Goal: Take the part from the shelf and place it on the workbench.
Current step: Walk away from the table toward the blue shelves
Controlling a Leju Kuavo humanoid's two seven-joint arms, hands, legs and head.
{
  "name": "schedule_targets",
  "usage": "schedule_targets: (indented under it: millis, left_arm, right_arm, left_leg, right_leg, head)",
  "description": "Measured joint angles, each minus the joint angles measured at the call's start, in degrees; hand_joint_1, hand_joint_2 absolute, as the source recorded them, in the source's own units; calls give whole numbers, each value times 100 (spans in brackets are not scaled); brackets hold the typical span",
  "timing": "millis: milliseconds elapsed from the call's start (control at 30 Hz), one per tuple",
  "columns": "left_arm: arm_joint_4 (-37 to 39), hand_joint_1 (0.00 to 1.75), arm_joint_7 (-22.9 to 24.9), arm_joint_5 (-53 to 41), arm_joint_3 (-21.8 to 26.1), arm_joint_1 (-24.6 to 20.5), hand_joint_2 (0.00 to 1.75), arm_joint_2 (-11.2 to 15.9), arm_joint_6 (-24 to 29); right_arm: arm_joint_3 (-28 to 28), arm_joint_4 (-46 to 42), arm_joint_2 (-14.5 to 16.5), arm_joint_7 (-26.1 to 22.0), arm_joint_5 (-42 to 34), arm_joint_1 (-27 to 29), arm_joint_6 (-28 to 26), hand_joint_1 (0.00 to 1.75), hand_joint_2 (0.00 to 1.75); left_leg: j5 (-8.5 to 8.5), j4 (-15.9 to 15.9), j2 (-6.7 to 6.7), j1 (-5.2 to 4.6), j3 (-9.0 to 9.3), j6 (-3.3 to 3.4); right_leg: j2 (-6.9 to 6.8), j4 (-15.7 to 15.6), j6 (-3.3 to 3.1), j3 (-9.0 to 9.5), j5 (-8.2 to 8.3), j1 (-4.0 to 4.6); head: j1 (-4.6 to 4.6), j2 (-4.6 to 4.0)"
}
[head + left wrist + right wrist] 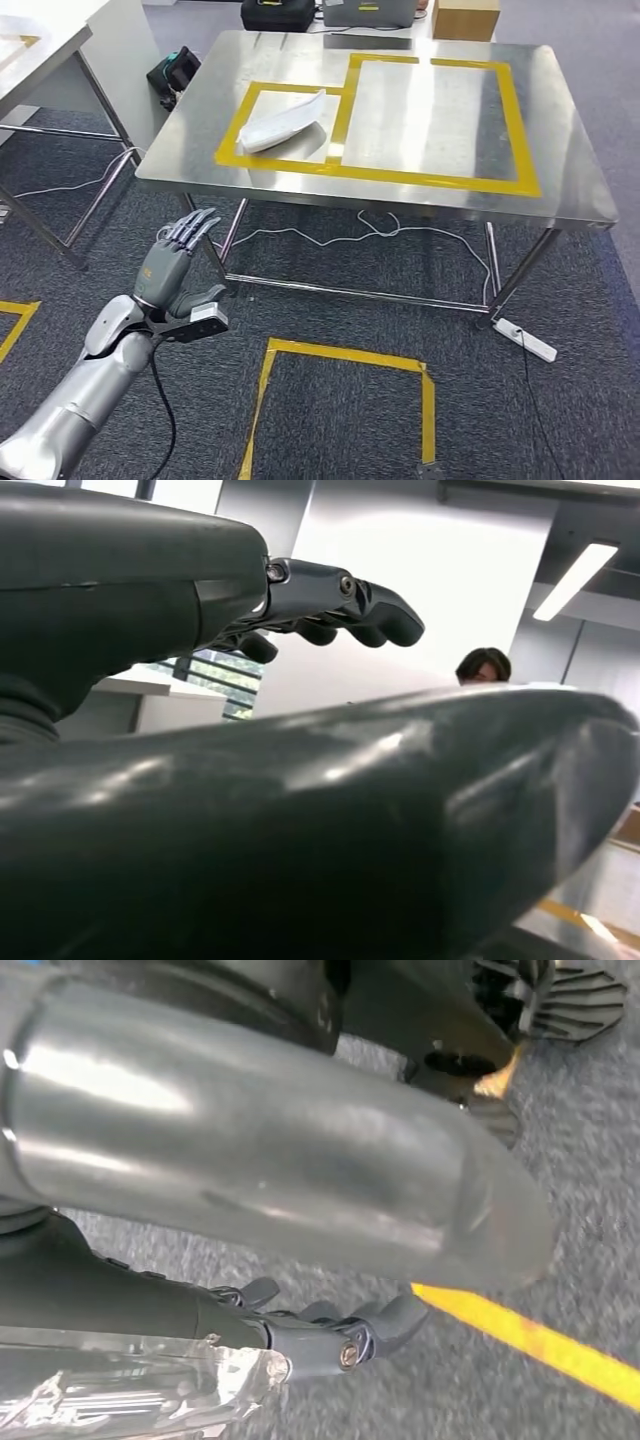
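The white part (283,125) lies on the steel workbench (423,205), inside the smaller yellow-taped box (341,110) toward the bench's left end, near the left edge and well back from the front edge. It lies flat and at a slant across the box, with its tip over the back tape and its left end meeting the left tape.

My left hand (170,270) hangs low in front of the bench's near left corner, over the carpet, with its fingers (340,590) stretched out straight and nothing in it. My right hand (324,1335) hangs over the carpet near a yellow floor line (528,1335). Its fingers look only slightly curled, but I cannot tell whether they grip anything.

I judge the part to be light and thin, a long curved shell, possibly glossy or bagged and so slippery. I would grip it across its narrow width near the middle, and gently, since a thin shell may flex or crack.
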Motion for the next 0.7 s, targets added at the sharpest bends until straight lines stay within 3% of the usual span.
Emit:
schedule_targets:
  millis: [33,67,100,133,233,300,333,367,467,500,600,700]
  left_arm:
    - [18,0,2,-1,9,8,0,4,2]
    - [37,0,3,-1,14,22,0,4,3]
    - [57,0,21,-10,17,37,0,4,9]
    - [80,0,64,-30,23,49,0,4,20]
    - [197,0,400,-173,95,48,0,-1,112]
    - [341,0,696,-270,186,41,0,-7,188]
    - [422,0,823,-308,237,45,0,-13,210]
    - [505,0,964,-355,296,52,0,-26,227]
    - [777,0,1448,-555,501,68,0,-81,273]
    - [874,0,1644,-636,584,73,0,-99,299]
    - [1171,0,2149,-824,881,107,0,-162,409]
    - [1466,0,2332,-856,1176,193,0,-205,535]
  right_arm:
    - [0,1,0,0,0,9,1,0,0]
    - [0,1,0,0,0,22,1,0,0]
    - [0,1,0,1,-1,35,1,0,0]
    - [0,1,0,2,-2,45,1,0,0]
    - [0,1,0,7,-19,50,-7,0,0]
    - [0,1,0,8,-39,52,-24,0,0]
    - [-1,1,0,10,-48,57,-34,0,0]
    - [-3,1,-1,13,-58,67,-43,0,0]
    - [-13,1,-1,32,-84,95,-57,0,0]
    - [-17,1,-1,43,-89,98,-60,0,0]
    - [-41,1,10,73,-97,98,-64,0,0]
    - [-68,1,27,85,-108,102,-68,0,0]
  left_leg:
    - [-219,399,0,11,-130,-26]
    - [-336,713,0,21,-217,-46]
    - [-340,856,1,31,-224,-59]
    - [-245,776,1,43,-123,-66]
    - [142,-263,0,78,579,-79]
    - [181,-663,-8,79,805,-37]
    - [177,-707,-12,77,804,-5]
    - [175,-720,-12,80,787,21]
    - [193,-732,-19,68,768,58]
    - [197,-731,-19,58,765,76]
    - [215,-729,-18,30,739,136]
    - [251,-725,-13,9,684,182]
  right_leg:
    - [1,6,-7,-54,44,0]
    - [0,12,-4,-104,80,-1]
    - [0,19,4,-147,106,-3]
    - [0,25,16,-181,127,-7]
    - [4,52,72,-242,156,-6]
    - [12,79,130,-281,174,17]
    - [16,89,151,-301,175,27]
    - [16,89,124,-314,182,31]
    - [14,71,-50,-363,191,35]
    - [13,63,-63,-376,198,31]
    - [14,27,48,-376,259,4]
    - [16,11,178,-376,323,-21]
  head:
    - [-7,0]
    - [-7,0]
    - [-8,0]
    - [-7,0]
    - [-12,0]
    - [-15,0]
    - [-12,0]
    - [-11,0]
    - [6,0]
    - [13,0]
    - [12,0]
    - [11,0]
